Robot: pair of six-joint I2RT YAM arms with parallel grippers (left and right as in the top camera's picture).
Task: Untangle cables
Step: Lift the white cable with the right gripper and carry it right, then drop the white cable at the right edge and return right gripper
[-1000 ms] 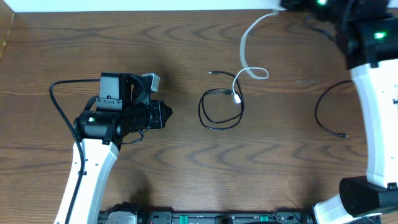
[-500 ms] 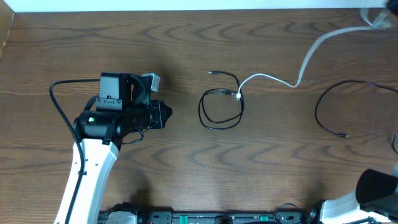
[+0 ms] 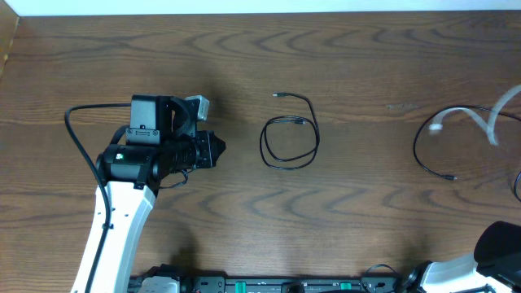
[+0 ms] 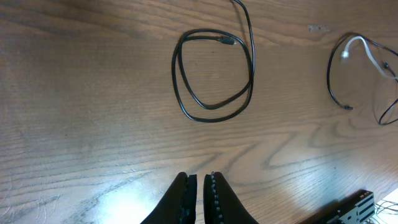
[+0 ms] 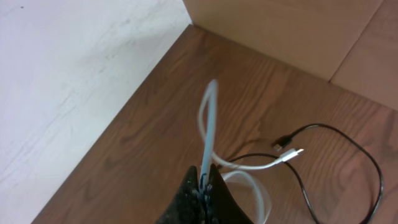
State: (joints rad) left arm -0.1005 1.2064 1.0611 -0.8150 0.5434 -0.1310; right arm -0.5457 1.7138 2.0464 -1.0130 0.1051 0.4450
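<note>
The black cable lies in a loose coil on the middle of the table, one plug end trailing up to the left; the left wrist view shows the black cable ahead of the fingers. My left gripper is shut and empty, left of the coil and apart from it. The white cable hangs in a loop at the right edge, well away from the black coil. My right gripper is shut on the white cable, whose plug dangles free. In the overhead view the right gripper is out of frame.
A second thin black cord loops on the table at the right, under the hanging white cable. A white wall and a wooden panel border the table's far corner. The right arm's base sits bottom right.
The white cable has been drawn right, off the black coil, and now hangs at the right edge. The right gripper has left the overhead view. The left arm has not moved.
</note>
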